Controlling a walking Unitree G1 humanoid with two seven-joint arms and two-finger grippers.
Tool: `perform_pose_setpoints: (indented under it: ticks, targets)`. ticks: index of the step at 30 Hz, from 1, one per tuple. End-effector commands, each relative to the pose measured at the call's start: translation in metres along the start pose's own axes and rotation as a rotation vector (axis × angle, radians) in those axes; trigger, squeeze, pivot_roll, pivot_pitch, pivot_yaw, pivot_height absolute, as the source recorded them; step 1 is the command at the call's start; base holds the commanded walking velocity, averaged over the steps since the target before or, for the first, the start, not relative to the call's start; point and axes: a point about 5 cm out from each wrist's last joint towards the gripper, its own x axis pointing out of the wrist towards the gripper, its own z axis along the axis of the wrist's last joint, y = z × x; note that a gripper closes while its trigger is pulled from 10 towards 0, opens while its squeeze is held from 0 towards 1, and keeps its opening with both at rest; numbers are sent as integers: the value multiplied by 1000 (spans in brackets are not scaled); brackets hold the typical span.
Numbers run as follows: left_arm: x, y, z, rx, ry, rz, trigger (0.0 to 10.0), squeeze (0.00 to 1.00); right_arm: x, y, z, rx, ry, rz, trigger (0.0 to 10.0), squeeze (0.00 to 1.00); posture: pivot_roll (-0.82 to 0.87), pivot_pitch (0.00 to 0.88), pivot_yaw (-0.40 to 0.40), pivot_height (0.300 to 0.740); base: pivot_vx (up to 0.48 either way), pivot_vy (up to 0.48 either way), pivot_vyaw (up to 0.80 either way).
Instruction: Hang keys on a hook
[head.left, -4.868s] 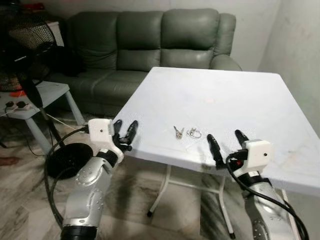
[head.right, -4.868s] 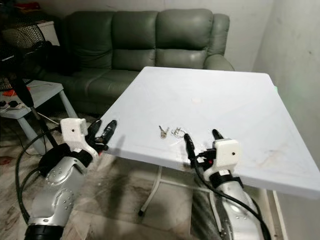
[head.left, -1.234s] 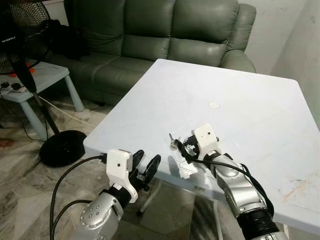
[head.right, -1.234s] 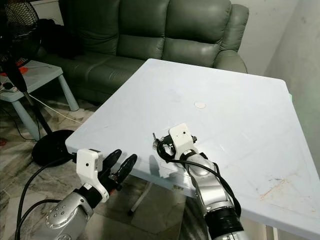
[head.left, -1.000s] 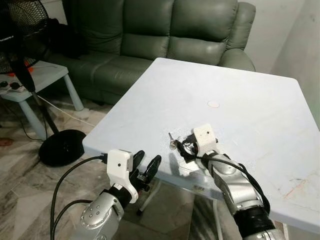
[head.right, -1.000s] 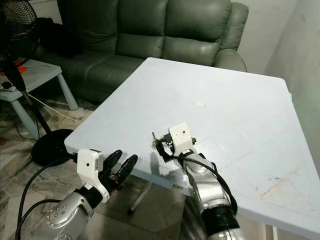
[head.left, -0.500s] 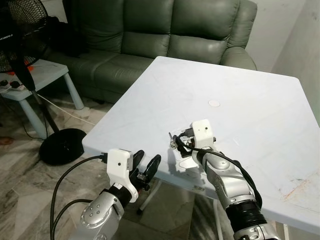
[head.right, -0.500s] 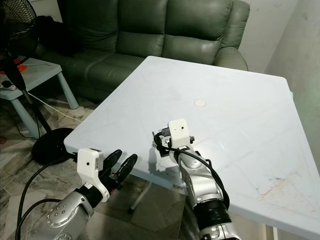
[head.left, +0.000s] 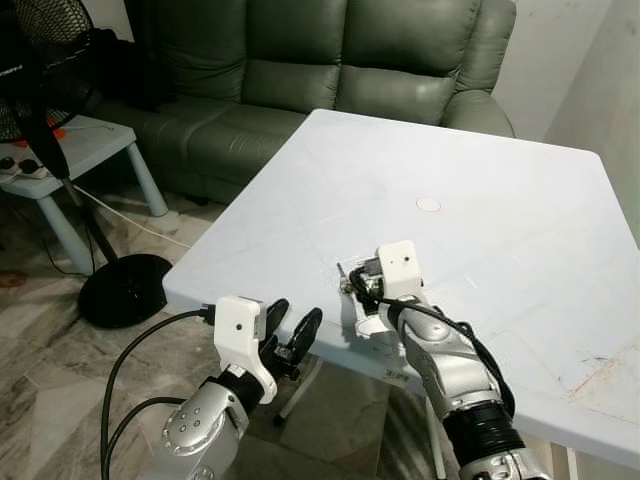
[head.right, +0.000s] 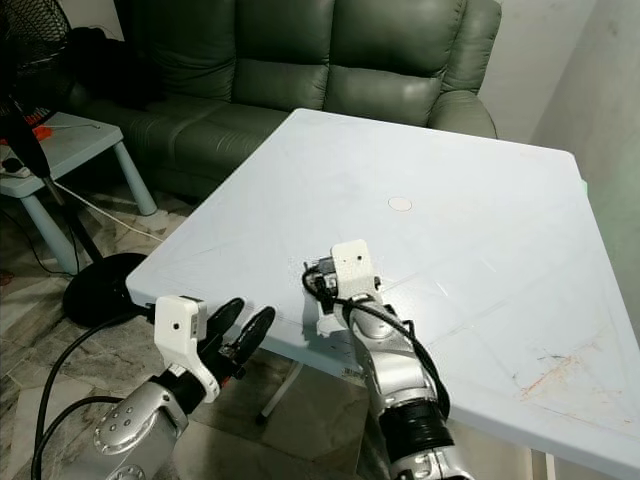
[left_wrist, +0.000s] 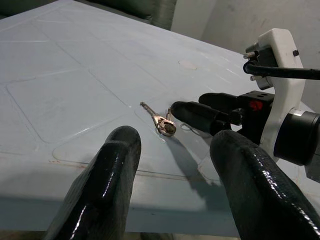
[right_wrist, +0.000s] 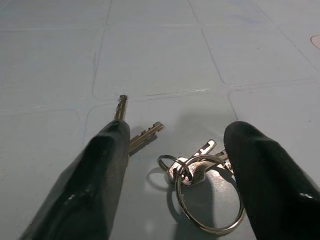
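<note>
A bunch of metal keys (right_wrist: 200, 172) on a ring lies on the white table (head.left: 480, 170), close to its front left edge. My right gripper (right_wrist: 179, 130) rests low over the table, open, with one black finger on each side of the keys (head.left: 346, 285). One loose key (right_wrist: 142, 136) points away from the ring. My left gripper (head.left: 292, 322) hangs open just above and in front of the table edge, empty. In the left wrist view it looks across the tabletop at the keys (left_wrist: 164, 125) and the right gripper (left_wrist: 187, 103).
A green leather sofa (head.left: 330, 60) stands behind the table. At the left are a black standing fan (head.left: 40, 60) with its round base (head.left: 125, 290) on the floor, and a small pale side table (head.left: 90, 140). A small round mark (head.left: 428, 205) sits mid-table.
My right gripper has shifted well to the left over the keys and its forearm now leans more to the left. The keys still lie on the table. The left arm has moved lower.
</note>
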Motion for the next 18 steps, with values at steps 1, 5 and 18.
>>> perform_pose_setpoints:
  ticks: [1,5,18]
  targets:
    - [-1,-2,5,4,-16,-4,10000,0,1,1,0,-8,10,-1,0,0,191,77,-20,740,0,0,0]
    - [-1,-2,6,4,-17,-4,10000,0,1,1,-1,-8,12,-1,0,0,192,77,-21,740,0,0,0]
    - [-1,-2,6,-3,-20,-4,10000,0,1,3,-2,-22,19,17,2353,0,194,81,-22,740,0,0,0]
